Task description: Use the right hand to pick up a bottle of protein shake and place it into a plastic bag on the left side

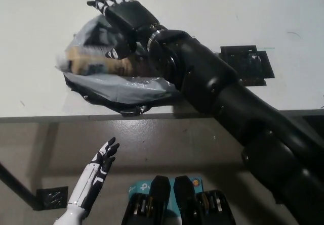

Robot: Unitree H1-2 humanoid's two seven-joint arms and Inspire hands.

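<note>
The tan protein shake bottle (93, 61) lies on its side inside the grey plastic bag (126, 87) at the table's left part, its white cap toward the bag's left rim. My black right hand (121, 17) hovers just above the bag, open, with its fingers spread and pointing left; the bottle is free of it. The black forearm crosses the bag's right half and hides that part. My white left hand (101, 162) rests open below the table's front edge at the lower left.
A flat black bracket (248, 63) lies on the white table (40, 12) to the right of the bag. The table's front edge (61, 117) runs across the picture below the bag. A black floor plate (50, 197) sits at the lower left.
</note>
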